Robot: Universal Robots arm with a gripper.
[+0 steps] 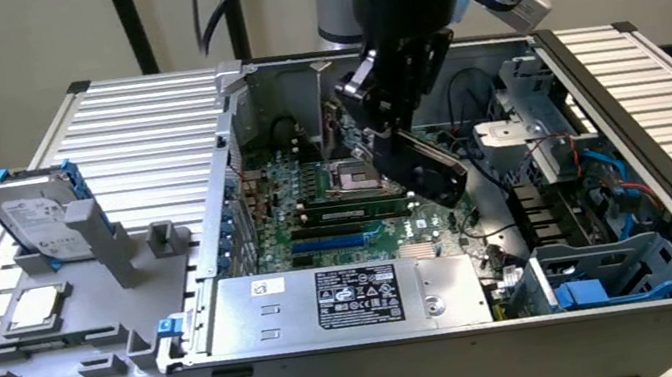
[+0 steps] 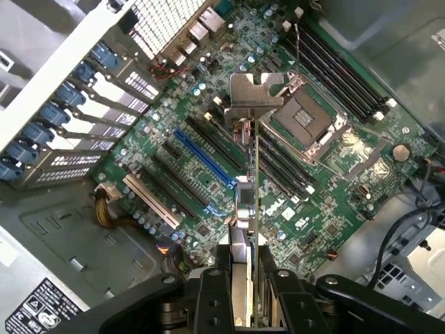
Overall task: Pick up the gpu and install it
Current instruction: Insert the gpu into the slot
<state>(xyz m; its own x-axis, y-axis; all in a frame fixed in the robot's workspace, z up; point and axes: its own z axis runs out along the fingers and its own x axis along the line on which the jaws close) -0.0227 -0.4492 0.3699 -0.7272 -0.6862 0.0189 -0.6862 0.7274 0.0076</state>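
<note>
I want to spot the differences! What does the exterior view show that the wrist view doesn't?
Exterior view: a hard drive standing in a blue frame on a grey stand, beside the computer case, and a labelled metal box inside the case.
Wrist view: the card's silver end bracket and a round battery.
Both: the gripper shut on the card, held above the green board with its blue slot.

exterior: raised, angled down on the open computer case [image 1: 379, 369], mid-range, whole case framed | wrist: close, looking along gripper [image 2: 245, 299] and edge-on gpu [image 2: 249, 198] onto motherboard [image 2: 334, 209] | shared: motherboard around CPU socket [image 1: 351, 178]
</note>
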